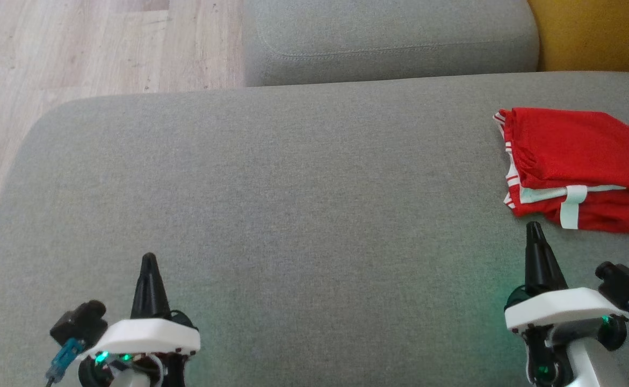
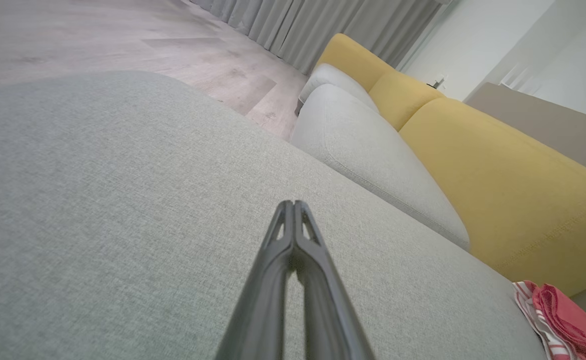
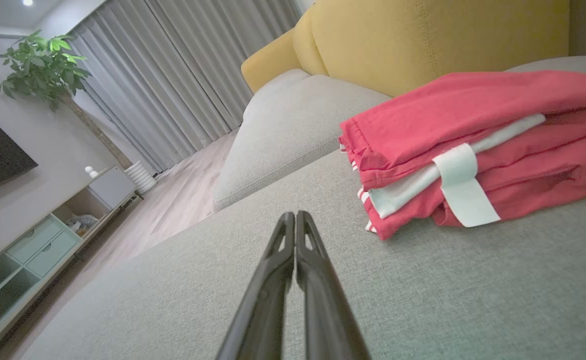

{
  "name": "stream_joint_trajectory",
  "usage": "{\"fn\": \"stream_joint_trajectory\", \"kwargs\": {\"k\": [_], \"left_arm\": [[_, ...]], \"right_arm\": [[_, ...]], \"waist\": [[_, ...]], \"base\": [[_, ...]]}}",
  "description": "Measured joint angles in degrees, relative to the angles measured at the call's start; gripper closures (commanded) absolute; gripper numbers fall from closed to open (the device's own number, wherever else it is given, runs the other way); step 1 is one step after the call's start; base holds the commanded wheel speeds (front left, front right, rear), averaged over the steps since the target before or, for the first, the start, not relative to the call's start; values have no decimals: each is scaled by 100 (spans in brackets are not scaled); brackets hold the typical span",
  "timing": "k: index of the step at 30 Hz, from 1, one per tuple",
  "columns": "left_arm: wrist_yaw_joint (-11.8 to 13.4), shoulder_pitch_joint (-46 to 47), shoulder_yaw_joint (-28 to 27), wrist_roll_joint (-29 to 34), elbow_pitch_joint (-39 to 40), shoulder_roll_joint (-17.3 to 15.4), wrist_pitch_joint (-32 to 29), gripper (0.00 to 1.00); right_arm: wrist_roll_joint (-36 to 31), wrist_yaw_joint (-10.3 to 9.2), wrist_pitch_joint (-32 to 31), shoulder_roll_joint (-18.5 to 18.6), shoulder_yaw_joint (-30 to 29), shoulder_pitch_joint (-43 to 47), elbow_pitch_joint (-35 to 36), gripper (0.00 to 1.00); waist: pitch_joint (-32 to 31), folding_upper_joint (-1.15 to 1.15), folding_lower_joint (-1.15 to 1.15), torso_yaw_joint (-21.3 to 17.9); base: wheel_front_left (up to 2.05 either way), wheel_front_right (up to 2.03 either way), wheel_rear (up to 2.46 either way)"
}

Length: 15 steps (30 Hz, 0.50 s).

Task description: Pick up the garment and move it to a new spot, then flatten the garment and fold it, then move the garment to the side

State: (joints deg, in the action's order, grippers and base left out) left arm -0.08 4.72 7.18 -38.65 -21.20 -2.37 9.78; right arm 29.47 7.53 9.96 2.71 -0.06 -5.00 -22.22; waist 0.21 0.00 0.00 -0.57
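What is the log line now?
folded red-and-white cloth garment: lying on grey fabric cushion | left hand: shut, empty | right hand: shut, empty

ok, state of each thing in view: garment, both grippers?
red garment: folded, lying on the grey seat cushion, at the robot's right
left gripper: fingers shut, empty, over bare cushion
right gripper: fingers shut, empty, close to the garment, not touching it

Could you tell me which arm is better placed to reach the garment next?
The right, I think: the right tool sits shut just short of the garment, while the left tool is far across the cushion.
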Motion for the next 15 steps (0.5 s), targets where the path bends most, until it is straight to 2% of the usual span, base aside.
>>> {"fn": "stream_joint_trajectory", "kwargs": {"k": [15], "left_arm": [[-102, -1, -174, -753, 75, -1, -225, 100]], "right_arm": [[883, 0, -244, -1, -88, 0, 96, 100]], "waist": [[0, 0, 0, 8]], "base": [[0, 0, 0]]}}
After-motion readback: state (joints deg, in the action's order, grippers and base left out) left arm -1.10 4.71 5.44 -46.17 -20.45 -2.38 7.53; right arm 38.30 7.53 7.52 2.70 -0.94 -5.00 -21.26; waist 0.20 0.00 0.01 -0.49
